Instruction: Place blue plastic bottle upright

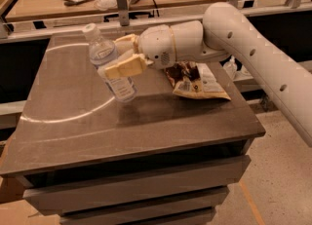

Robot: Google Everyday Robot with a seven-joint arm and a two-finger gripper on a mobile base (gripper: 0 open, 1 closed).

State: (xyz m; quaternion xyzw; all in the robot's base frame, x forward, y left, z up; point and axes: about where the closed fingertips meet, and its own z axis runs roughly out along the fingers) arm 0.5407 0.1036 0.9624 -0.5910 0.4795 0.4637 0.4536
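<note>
On the left half of the table (pixel 58 136) nothing stands yet. Near its centre the bottle (pixel 121 84) is held by the gripper (pixel 113 55), whose two cream fingers (pixel 126 66) are clamped on its middle, one on each side. The bottle leans, with its white cap toward eleven o'clock and its base toward five o'clock, low over the tabletop. A shadow lies just under the base, but I cannot tell whether the base touches the surface.

As I judge it, the task is well along but not done. The bottle is grasped and most of the way up. What remains is to bring it fully vertical, seat the base flat, and let go without tipping it.

At three o'clock from the bottle a snack bag (pixel 197 80) lies flat on the table, partly under the wrist of the white arm (pixel 253 48), which reaches in from the right edge.

The bottle's pale label carries print, but no word or brand can be read. The bag's lettering is equally unreadable.
</note>
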